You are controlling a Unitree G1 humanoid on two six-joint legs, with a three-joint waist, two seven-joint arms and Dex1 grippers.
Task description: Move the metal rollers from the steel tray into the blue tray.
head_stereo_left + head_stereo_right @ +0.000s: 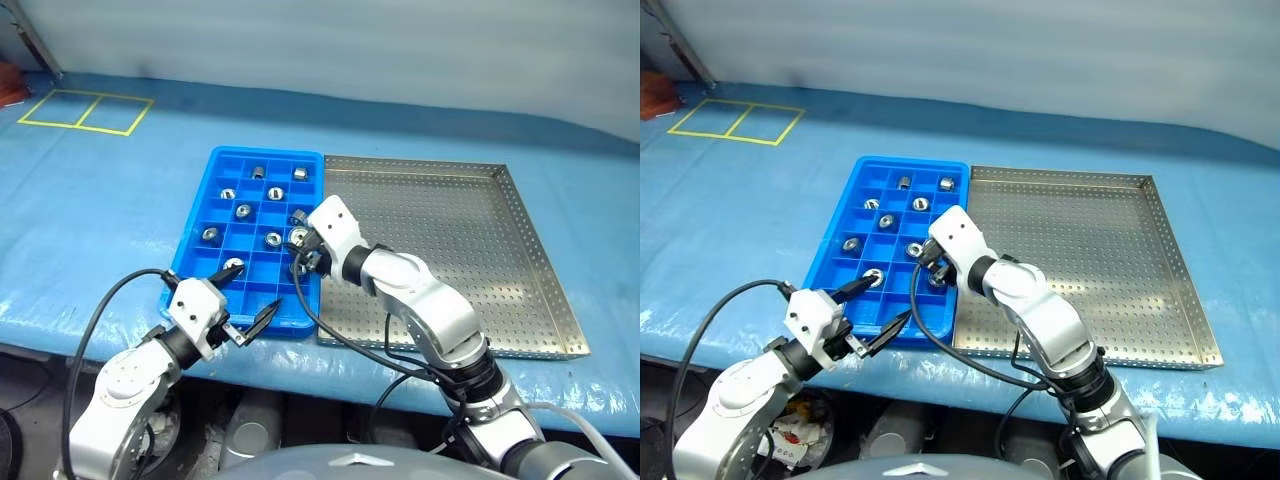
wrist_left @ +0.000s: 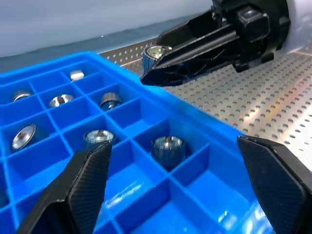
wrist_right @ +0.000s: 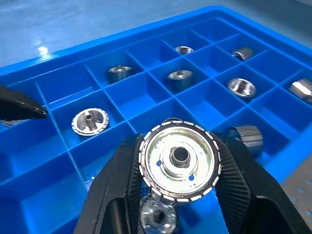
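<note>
The right gripper [image 3: 179, 168] is clamped on one of the metal rollers [image 3: 179, 161], its two fingers pressing the knurled rim from either side so the roller's flat face and central hole look back toward the wrist. It hangs over the blue tray [image 1: 222, 165], above the edge of that tray that borders the steel tray [image 1: 520, 250], and close over the compartments there. Directly beneath the held roller another roller [image 3: 157, 218] already lies in a cell, and a third [image 3: 247, 135] sits in the cell just beside it, so the coming drop seems to hinge on shifting toward one of the empty cells farther in from that edge. The roller's axis runs roughly upright, crosswise to the fingers; it could still tip as it falls.

The left gripper [image 1: 250, 300] has its jaws spread wide with nothing between them, poised at the blue tray's near edge. The steel tray's perforated base looks bare of rollers, so this may well be the last one.
</note>
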